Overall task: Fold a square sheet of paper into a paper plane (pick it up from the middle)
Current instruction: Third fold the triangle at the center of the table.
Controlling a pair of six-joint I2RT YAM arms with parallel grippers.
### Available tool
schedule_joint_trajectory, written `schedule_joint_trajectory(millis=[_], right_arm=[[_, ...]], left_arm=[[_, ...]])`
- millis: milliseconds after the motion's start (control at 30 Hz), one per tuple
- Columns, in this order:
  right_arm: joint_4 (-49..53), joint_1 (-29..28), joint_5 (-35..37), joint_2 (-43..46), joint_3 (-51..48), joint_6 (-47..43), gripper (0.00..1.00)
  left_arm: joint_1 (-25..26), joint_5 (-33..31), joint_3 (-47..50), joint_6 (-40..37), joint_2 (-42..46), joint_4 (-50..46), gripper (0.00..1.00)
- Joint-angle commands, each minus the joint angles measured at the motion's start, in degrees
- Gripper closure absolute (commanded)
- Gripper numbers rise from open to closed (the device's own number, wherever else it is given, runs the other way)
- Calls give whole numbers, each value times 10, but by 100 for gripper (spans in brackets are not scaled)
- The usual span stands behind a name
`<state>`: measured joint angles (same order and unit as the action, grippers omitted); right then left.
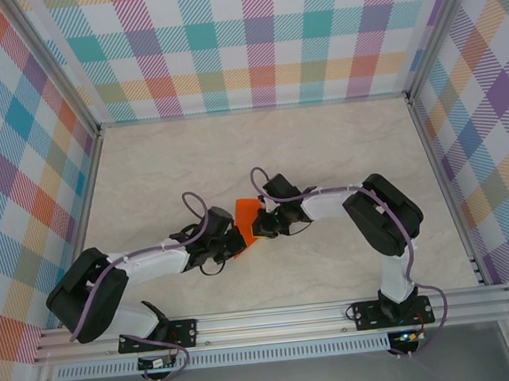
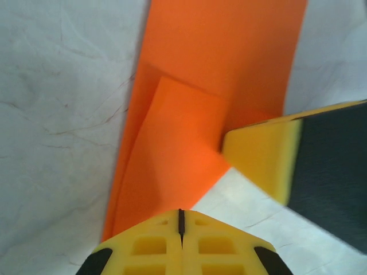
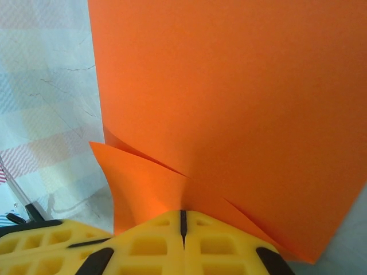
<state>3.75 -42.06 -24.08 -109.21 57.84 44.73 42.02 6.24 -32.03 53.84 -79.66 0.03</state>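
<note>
Looking at the sheet of paper (image 1: 246, 218), you find it about the middle of the tabletop (image 1: 339, 138), a little toward the near edge, held between your two grippers. It is bright orange and not a flat square. In the left wrist view it is a long band with a smaller flap folded over it. In the right wrist view it shows a wide smooth face, with short creases and one curled corner near the grip. The left gripper (image 2: 181, 220) has its jaws pressed together on one end of the paper. The right gripper (image 3: 182, 217) is clamped on it too, from the opposite side, and its yellow pad (image 2: 258, 154) touches the paper's edge. Both arms bend at the elbow and reach inward, so their wrists almost meet.
</note>
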Motion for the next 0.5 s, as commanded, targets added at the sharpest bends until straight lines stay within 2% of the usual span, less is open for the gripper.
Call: schedule_joint_trajectory(millis=[0,267,467], right_arm=[[26,1,44,-3,-22,36,95],[23,0,72,14,-51,79,95],[16,0,66,8,-50,87,95]], left_arm=[[20,-61,6,109,29,18,100],[67,-155,47,245,20,80,100],[105,-225,43,283,3,122,100]])
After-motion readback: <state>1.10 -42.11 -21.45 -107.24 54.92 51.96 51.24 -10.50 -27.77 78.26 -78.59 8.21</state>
